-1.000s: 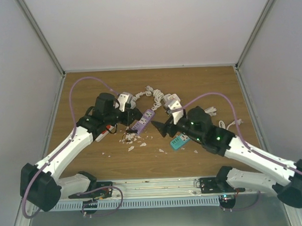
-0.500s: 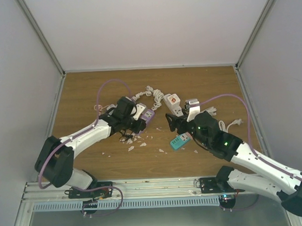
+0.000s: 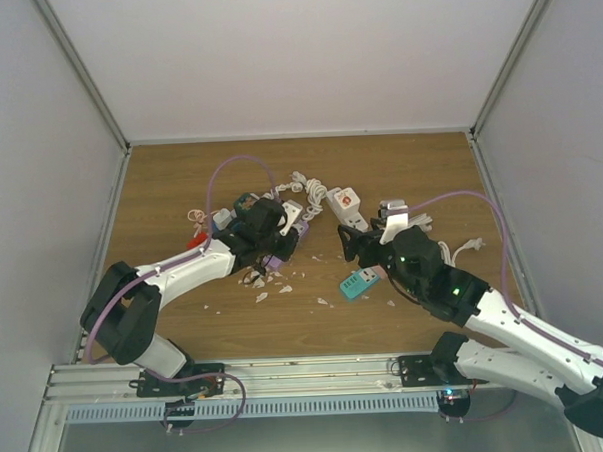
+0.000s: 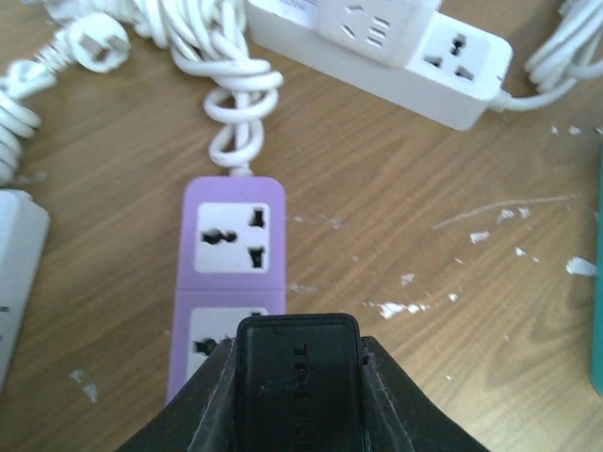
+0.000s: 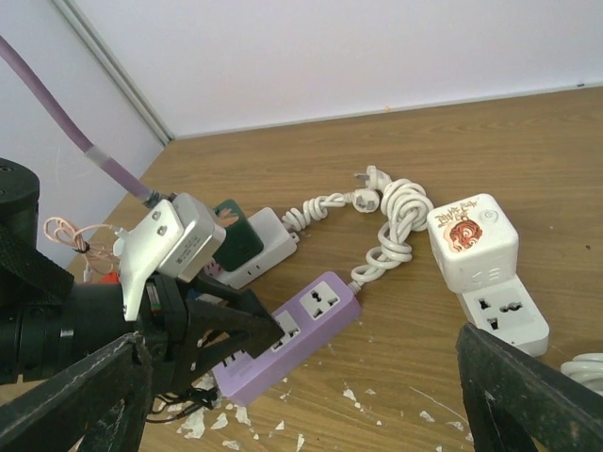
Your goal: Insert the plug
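My left gripper (image 4: 297, 350) is shut on the black plug (image 4: 297, 395), whose flat back fills the gap between the fingers. It hangs directly over the second socket of the purple power strip (image 4: 232, 247), which lies on the table (image 3: 179, 181). The plug's prongs are hidden, so I cannot tell whether they are in the socket. The right wrist view shows the left gripper (image 5: 252, 331) tipped down onto the purple strip (image 5: 325, 315). My right gripper (image 3: 356, 246) stands open and empty to the right of the strip, its fingers (image 5: 75, 400) wide apart.
A white power strip with a cube block (image 3: 347, 206) lies behind the right gripper, with coiled white cable (image 3: 310, 189) beside it. A teal adapter (image 3: 360, 281) lies at front right. A white and green adapter (image 5: 247, 243) sits left of the purple strip. White chips (image 3: 269, 282) litter the wood.
The left arm has swung right and stretched out over the purple strip with the plug. The right gripper has drawn back to the right, away from the strip.
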{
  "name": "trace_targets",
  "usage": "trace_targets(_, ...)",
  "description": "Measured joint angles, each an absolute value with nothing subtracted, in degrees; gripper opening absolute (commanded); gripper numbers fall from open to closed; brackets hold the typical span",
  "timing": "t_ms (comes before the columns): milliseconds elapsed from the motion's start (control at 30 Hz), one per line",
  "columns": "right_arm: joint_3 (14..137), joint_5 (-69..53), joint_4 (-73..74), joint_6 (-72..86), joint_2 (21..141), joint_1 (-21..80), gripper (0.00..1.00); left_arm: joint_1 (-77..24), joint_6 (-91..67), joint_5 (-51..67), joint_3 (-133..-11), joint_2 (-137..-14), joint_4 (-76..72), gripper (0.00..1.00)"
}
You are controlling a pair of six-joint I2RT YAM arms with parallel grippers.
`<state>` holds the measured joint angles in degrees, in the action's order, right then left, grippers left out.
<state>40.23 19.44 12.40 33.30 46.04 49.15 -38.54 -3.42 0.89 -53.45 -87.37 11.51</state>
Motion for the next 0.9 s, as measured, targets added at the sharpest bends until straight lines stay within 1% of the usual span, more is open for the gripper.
trace_targets(167, 40.2, 19.5, 12.9, 33.5, 46.0, 49.1, 0.88, -38.5, -2.2, -1.4, -53.4, -87.6, 9.6, 0.12)
trace_targets(500, 40.2, 19.5, 13.6, 34.6, 46.0, 49.1, 0.88, -37.8, -1.7, -1.6, -53.4, -92.3, 7.7, 0.11)
trace_targets(900, 40.2, 19.5, 14.2, 35.0, 46.0, 49.1, 0.88, -37.2, -1.9, -1.6, -53.1, -93.1, 6.1, 0.11)
